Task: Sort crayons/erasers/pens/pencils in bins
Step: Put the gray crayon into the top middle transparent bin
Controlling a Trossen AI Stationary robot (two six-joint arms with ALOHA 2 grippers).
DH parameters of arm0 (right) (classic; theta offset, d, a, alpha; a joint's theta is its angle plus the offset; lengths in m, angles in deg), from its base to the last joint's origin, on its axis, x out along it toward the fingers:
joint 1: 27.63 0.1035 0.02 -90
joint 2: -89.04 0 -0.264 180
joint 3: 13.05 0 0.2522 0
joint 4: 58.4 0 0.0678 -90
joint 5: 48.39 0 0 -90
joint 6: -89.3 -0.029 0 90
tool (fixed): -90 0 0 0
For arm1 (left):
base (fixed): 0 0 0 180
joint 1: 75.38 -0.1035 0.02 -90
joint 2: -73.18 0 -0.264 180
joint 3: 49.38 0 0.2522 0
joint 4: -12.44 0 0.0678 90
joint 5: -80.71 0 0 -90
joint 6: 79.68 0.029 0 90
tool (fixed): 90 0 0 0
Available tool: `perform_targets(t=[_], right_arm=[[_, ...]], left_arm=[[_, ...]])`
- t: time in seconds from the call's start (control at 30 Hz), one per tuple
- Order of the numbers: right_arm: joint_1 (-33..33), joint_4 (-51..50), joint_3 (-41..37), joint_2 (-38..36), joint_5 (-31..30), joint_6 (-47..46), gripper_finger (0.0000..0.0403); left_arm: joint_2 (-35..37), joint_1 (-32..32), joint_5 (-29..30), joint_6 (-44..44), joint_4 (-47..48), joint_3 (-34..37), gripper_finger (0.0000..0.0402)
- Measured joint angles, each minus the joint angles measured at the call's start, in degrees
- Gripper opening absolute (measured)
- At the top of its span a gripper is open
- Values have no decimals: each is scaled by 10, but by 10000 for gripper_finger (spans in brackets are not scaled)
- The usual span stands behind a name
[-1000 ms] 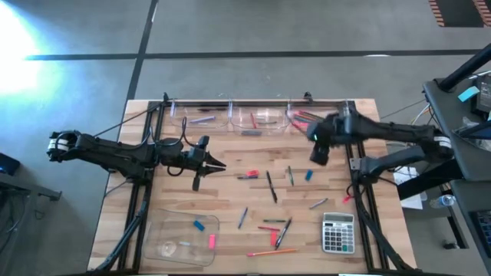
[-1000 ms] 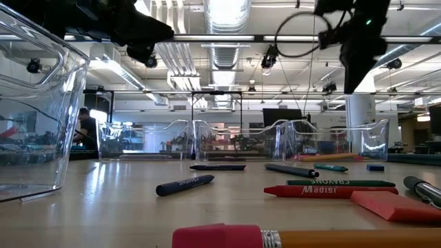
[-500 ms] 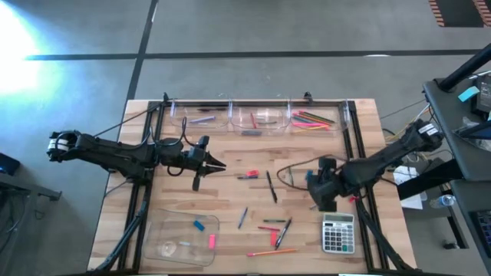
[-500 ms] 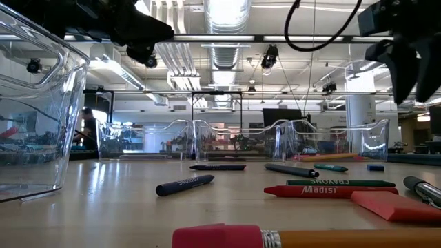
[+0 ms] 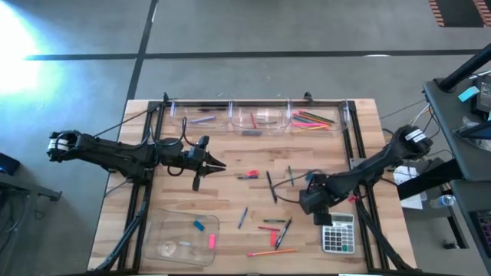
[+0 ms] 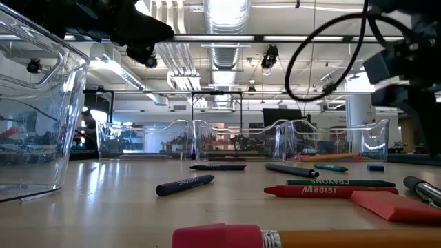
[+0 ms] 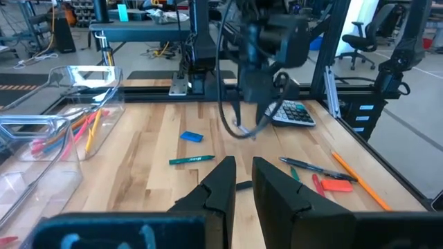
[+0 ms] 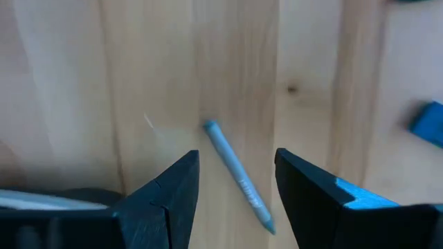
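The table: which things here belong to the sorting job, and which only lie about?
Belong to the job:
- pencils in a bin
- erasers in the shallow tray
- grey crayon between the right hand's open fingers

Only lying about:
- calculator

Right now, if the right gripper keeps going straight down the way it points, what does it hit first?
Most likely the grey-blue crayon, lying flat on the table between the open right gripper; the height left is unclear.
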Motion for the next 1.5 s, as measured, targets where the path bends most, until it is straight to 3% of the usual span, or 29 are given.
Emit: perform_targets(t=[0.57, 1.17, 1.5], right_arm=[[0, 44, -26, 86, 27, 25, 166], [-26, 45, -27, 102, 25, 115, 25], [-56, 37, 1, 81, 12, 161, 15]], left_arm=[[0, 0, -2, 0, 3, 0, 34], [0, 0, -2, 0, 3, 0, 34], [0, 0, -2, 0, 3, 0, 34]])
